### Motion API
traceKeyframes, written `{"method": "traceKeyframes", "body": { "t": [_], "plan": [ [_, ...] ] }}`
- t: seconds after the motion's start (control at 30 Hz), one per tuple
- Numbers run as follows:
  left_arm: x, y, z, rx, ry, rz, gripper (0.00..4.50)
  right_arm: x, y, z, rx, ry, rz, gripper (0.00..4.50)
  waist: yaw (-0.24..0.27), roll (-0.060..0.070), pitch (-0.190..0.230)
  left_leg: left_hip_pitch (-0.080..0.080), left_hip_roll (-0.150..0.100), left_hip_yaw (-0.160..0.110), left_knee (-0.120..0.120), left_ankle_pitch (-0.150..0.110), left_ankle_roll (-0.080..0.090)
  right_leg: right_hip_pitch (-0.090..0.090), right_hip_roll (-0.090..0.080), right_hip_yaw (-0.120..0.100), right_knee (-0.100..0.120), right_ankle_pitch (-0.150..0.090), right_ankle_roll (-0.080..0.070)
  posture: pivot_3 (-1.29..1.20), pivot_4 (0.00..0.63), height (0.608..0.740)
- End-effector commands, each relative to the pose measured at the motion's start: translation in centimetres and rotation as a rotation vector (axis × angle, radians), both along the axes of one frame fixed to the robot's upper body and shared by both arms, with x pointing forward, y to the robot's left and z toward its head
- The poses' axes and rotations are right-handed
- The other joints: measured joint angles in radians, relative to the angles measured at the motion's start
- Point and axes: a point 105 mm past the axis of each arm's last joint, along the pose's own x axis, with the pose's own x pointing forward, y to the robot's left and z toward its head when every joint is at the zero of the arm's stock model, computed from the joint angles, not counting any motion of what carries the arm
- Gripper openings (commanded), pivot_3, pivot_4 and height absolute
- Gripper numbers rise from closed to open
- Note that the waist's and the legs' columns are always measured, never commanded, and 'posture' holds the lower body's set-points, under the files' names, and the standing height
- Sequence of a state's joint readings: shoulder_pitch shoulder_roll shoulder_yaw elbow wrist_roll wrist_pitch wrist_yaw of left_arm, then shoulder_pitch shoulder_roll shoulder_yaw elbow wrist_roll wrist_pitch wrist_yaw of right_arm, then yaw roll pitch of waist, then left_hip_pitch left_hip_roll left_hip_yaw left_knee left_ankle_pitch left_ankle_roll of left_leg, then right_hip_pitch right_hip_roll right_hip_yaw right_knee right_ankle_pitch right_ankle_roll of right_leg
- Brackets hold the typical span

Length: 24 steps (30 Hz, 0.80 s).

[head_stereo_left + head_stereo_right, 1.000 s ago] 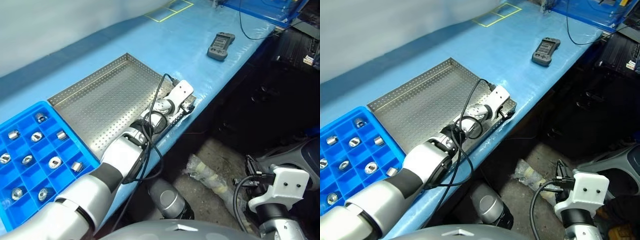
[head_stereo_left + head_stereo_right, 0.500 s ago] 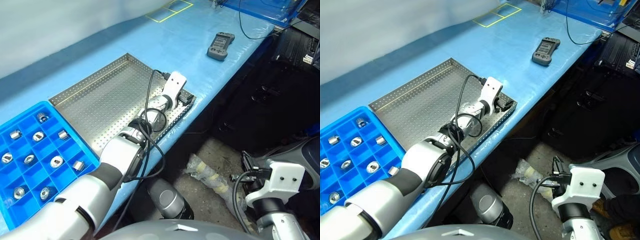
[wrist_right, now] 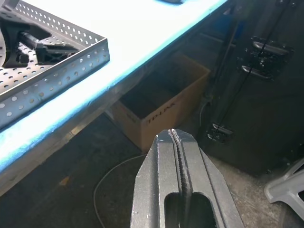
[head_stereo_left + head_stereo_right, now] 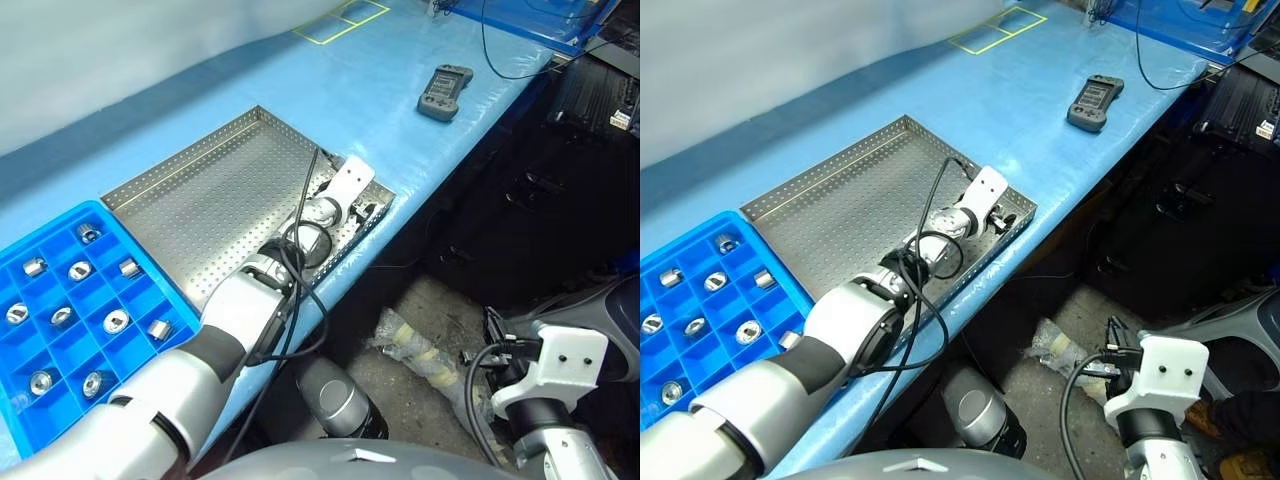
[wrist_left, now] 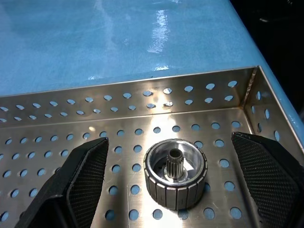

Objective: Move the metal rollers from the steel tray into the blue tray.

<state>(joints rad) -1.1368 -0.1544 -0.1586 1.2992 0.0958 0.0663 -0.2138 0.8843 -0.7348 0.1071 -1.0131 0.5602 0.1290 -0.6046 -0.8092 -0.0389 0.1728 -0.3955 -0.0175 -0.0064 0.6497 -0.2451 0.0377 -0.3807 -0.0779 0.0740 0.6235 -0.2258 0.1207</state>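
Observation:
One metal roller (image 5: 175, 173), a shiny ribbed cylinder with a central hole, stands on the steel tray (image 4: 200, 200) near its right front corner. My left gripper (image 5: 170, 147) is open low over the tray. Its black fingers (image 5: 85, 175) stand on either side of the roller without touching it. From the head, the left gripper (image 4: 365, 203) is inside the tray's rim. The blue tray (image 4: 160, 285) lies left of the steel tray, with several rollers (image 4: 116, 321) in its compartments. My right gripper (image 3: 176, 135) is shut and empty, beyond the table's edge over the floor.
A black handheld controller (image 4: 443, 92) lies further along the blue table, with a yellow taped square (image 4: 340, 20) beyond it. Under the table are a cardboard box (image 3: 161, 102) and black cases (image 3: 266, 71). The steel tray's corner sits close to the table's front edge.
My left gripper has swung a little away from the tray's front rim into the tray and dipped toward the roller. It stayed open. The right arm has kept still.

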Motion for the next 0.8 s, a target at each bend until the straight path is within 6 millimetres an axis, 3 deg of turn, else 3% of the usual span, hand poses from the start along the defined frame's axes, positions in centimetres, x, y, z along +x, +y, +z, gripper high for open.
{"method": "traceKeyframes", "body": {
  "t": [0.03, 0.27, 0.4, 0.53, 0.67, 0.7, 0.8],
  "plan": [
    [-3.6, -6.5, 0.0, -0.062, 0.043, -0.131, 3.88, 0.0, 0.0, 1.3, 0.009, -0.056, -0.008, 0.00, 0.000, 0.000, 0.000, 0.000, -0.001, 0.000, 0.000, 0.000, 0.000, 0.000, -0.001, 0.000, 0.000, 0.000, 0.000, -0.84, 0.150, 0.740],
    [-3.4, -6.5, 0.4, -0.144, 0.069, -0.119, 1.74, 0.2, 0.1, 1.4, 0.011, -0.058, -0.001, 0.00, -0.001, 0.000, 0.000, 0.000, -0.004, 0.000, 0.001, -0.001, 0.003, 0.001, -0.004, 0.000, 0.000, -0.001, 0.003, -0.81, 0.150, 0.740],
    [-2.2, -5.6, 2.1, -0.263, 0.052, -0.061, 1.67, 1.0, 0.7, 1.5, 0.019, -0.068, 0.035, 0.00, 0.002, 0.000, 0.000, 0.000, -0.007, 0.000, 0.001, -0.001, 0.005, 0.002, -0.007, 0.000, 0.000, -0.001, 0.005, -0.78, 0.150, 0.740],
    [0.1, -3.0, 6.6, -0.463, -0.072, 0.002, 1.67, 3.0, 2.4, 2.2, 0.018, -0.099, 0.145, 0.00, 0.009, -0.003, 0.001, 0.000, -0.010, 0.000, 0.005, -0.002, 0.009, 0.003, -0.013, -0.004, 0.000, 0.001, 0.010, -0.71, 0.150, 0.740],
    [1.1, 1.9, 10.3, -0.585, -0.239, 0.054, 1.67, 5.8, 4.8, 3.0, 0.008, -0.121, 0.309, 0.00, 0.042, -0.004, 0.002, 0.000, -0.012, 0.001, 0.009, -0.002, 0.011, 0.006, -0.015, -0.005, 0.000, 0.003, 0.014, -0.58, 0.150, 0.740],
    [0.7, 3.8, 11.0, -0.591, -0.291, 0.069, 1.67, 6.7, 5.5, 3.1, 0.003, -0.125, 0.364, 0.00, 0.054, -0.004, 0.002, 0.000, -0.011, 0.001, 0.010, -0.002, 0.011, 0.006, -0.015, -0.005, 0.000, 0.004, 0.015, -0.51, 0.150, 0.740],
    [-0.8, 6.8, 11.9, -0.577, -0.366, 0.093, 1.67, 8.4, 6.9, 3.4, -0.002, -0.127, 0.461, 0.00, 0.118, -0.002, 0.003, 0.001, -0.009, 0.002, 0.011, -0.002, 0.011, 0.007, -0.015, -0.006, 0.003, 0.005, 0.015, -0.41, 0.150, 0.740]
  ]
}}
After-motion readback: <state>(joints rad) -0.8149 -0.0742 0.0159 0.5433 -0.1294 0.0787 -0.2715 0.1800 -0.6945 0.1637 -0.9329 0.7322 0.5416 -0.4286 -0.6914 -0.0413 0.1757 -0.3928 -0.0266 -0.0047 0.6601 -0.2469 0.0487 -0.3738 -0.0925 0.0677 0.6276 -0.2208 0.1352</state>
